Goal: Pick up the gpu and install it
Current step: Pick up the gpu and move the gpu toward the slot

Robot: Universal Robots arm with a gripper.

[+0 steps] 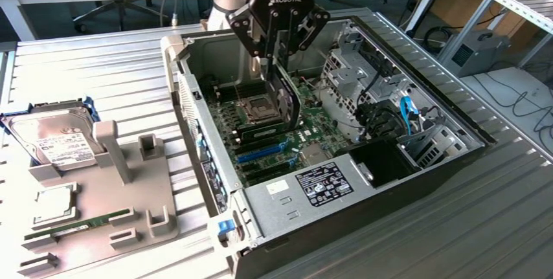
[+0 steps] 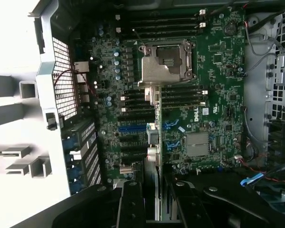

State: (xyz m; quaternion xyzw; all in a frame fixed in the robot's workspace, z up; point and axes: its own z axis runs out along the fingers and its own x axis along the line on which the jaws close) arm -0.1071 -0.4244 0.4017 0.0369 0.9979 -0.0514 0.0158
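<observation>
Black-faced gpu (image 1: 287,101) hangs on edge, gripper (image 1: 278,49) clamped part-closed on its upper edge, above the middle of the motherboard (image 1: 318,138) inside the case (image 1: 406,182). Likely thin, stiff, light, fragile: grip board edges, keep off components and contacts

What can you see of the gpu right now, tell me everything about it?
The gpu is a thin flat card, and the face that shows is black. It stands on edge, roughly upright, clamped at its top between the gripper's fingers. It hangs inside the open computer case, over the green motherboard. From the wrist view it is seen edge-on. Whether its lower edge touches the board cannot be told.
</observation>
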